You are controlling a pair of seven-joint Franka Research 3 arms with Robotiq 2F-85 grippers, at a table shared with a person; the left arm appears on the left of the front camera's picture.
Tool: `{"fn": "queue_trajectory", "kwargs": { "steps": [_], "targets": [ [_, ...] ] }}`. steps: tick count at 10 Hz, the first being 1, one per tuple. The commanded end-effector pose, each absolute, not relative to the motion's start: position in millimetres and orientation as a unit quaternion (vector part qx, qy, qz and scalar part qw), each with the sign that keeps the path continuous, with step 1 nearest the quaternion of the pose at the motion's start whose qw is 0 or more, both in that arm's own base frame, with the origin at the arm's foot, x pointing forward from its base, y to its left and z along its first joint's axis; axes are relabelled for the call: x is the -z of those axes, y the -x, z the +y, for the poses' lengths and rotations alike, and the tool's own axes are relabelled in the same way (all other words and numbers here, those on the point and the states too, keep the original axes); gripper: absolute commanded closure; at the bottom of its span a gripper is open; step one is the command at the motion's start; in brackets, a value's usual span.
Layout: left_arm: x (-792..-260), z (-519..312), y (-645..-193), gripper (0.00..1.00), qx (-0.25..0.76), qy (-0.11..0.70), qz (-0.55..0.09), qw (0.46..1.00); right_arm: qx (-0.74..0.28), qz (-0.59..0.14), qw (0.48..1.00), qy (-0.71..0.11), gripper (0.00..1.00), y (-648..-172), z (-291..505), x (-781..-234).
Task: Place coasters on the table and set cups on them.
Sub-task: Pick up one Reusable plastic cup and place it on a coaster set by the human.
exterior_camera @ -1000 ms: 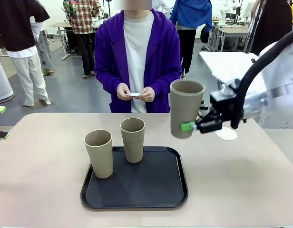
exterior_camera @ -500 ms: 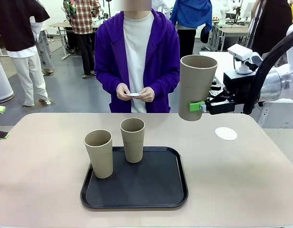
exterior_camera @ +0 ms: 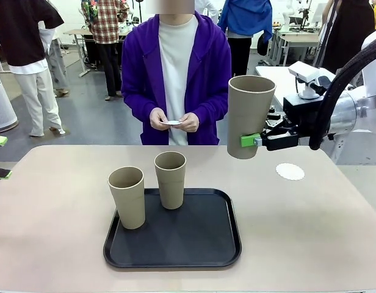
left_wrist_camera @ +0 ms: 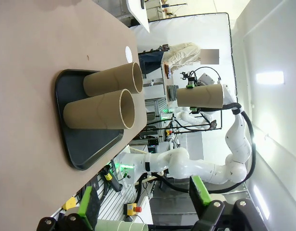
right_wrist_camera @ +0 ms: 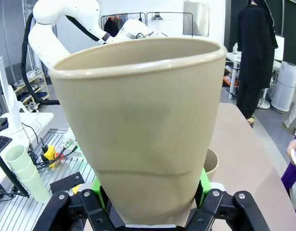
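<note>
My right gripper (exterior_camera: 253,140) is shut on the lower part of a tan cup (exterior_camera: 250,113), holding it upright in the air above the beige table (exterior_camera: 54,213). That cup (right_wrist_camera: 143,130) looms large in the right wrist view, between the green pads (right_wrist_camera: 204,183). To its right, one white coaster (exterior_camera: 290,171) lies flat on the table. Two more cups (exterior_camera: 127,197) (exterior_camera: 170,179) stand on the black tray (exterior_camera: 200,244). The person's hands hold another coaster (exterior_camera: 172,121). My left gripper (left_wrist_camera: 143,199) is open and holds nothing, off the table's left end.
The tray sits at the table's front middle. In the left wrist view I see the tray (left_wrist_camera: 90,154), both cups (left_wrist_camera: 112,84) and the far coaster (left_wrist_camera: 129,50). The person stands at the far edge, and other people and tables are behind.
My right gripper has lifted the cup up and a little to the right, away from the tray. The coaster on the table, partly hidden before, now shows whole.
</note>
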State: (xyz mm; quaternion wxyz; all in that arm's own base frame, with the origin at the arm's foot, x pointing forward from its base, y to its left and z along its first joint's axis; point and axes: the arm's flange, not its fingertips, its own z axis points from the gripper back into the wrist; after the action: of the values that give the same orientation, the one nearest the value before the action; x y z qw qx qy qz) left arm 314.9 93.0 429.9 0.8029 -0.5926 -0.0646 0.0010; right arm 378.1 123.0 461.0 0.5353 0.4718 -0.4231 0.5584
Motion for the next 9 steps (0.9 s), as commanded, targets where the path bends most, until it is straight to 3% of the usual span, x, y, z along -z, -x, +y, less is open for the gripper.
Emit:
{"fn": "queue_trajectory", "kwargs": {
  "steps": [1,6,9],
  "targets": [
    [-430.6,94.2,-314.6,0.0,0.005,0.598,-0.07,0.799,-0.53,-0.457,0.549,-0.457,0.18,-408.6,104.6,-466.9],
    [-430.6,94.2,-314.6,0.0,0.005,0.598,-0.07,0.799,-0.39,-0.55,0.626,-0.391,0.18,-520.3,-17.3,-484.7],
    [-430.6,94.2,-314.6,0.0,0.005,0.598,-0.07,0.799,-0.324,-0.582,0.647,-0.372,0.18,-554.0,-72.8,-487.4]
  ]
}}
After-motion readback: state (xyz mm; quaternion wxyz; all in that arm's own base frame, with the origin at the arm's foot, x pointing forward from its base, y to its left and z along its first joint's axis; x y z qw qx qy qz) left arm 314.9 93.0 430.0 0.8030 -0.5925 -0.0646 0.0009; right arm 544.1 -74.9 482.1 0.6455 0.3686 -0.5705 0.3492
